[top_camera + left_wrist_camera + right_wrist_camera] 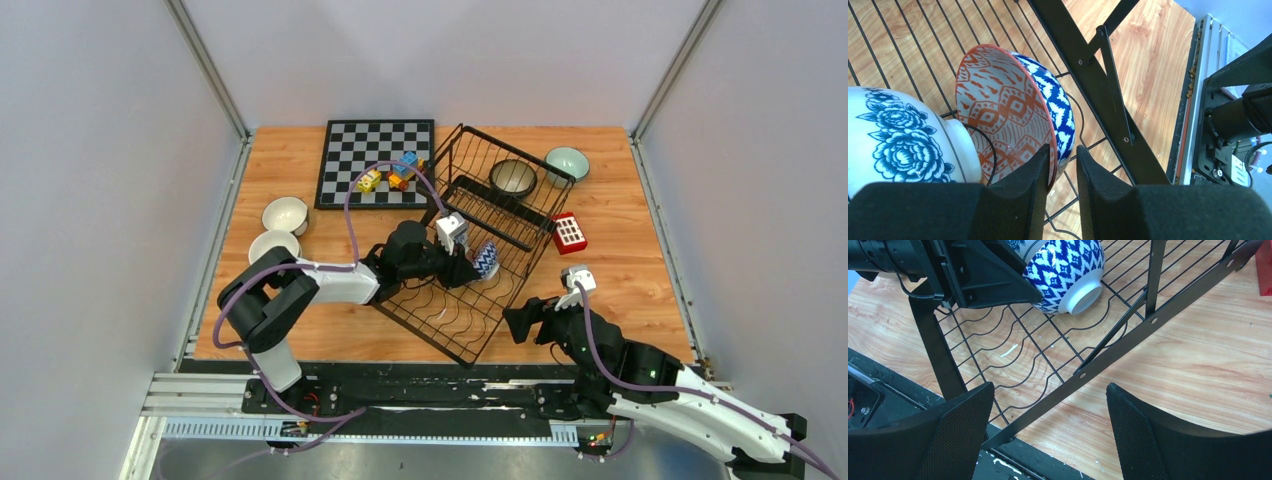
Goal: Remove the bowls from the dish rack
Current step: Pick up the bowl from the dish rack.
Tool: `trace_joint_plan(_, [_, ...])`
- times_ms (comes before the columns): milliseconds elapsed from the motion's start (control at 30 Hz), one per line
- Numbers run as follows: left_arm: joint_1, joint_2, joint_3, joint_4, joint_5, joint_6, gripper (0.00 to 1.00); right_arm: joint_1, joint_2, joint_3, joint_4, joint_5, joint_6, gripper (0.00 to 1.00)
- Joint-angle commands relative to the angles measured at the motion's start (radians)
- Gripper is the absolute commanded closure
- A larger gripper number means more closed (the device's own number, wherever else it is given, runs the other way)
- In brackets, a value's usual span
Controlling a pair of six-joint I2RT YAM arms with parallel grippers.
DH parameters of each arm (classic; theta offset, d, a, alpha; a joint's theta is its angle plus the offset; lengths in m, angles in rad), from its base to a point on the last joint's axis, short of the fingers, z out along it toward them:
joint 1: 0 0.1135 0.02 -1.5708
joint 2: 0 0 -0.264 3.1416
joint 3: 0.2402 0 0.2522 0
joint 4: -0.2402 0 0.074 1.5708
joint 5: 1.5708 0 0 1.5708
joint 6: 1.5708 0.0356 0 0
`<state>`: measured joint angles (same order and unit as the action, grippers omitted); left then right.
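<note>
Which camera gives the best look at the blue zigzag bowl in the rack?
Left wrist: the bowl is close, showing its orange-patterned inside and blue outside. Right wrist shows only the blue outside and white foot; the top view shows it tiny.

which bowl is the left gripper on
The zigzag blue bowl with the orange inside, standing on edge: the left gripper straddles its rim, not the floral bowl.

The zigzag bowl (1013, 105) is flashing blue-and-white chevrons outside, orange-red diamonds inside; the floral bowl (898, 135) is wearing blue roses on white; the rack (1098, 85) is showing black.
</note>
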<state>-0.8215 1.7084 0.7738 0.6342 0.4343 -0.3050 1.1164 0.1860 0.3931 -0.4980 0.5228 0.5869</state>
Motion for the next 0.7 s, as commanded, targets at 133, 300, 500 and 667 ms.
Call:
trace_joint_plan(133, [-0.008, 0.023, -0.017, 0.082, 0.027, -0.026, 0.83, -0.003, -0.013, 0.0, -0.03, -0.004, 0.015, 0.14])
trace_joint_plan(300, [-0.007, 0.021, -0.034, 0.121, 0.033, -0.039, 0.91, -0.003, -0.012, 0.003, -0.031, -0.004, 0.015, 0.14])
trace_joint_plan(500, [-0.007, 0.014, -0.067, 0.188, 0.04, -0.061, 1.0, -0.002, -0.013, 0.004, -0.031, -0.005, 0.019, 0.14])
trace_joint_plan(667, [-0.008, 0.004, -0.106, 0.298, 0.046, -0.112, 1.0, -0.002, -0.012, 0.004, -0.031, -0.006, 0.023, 0.14])
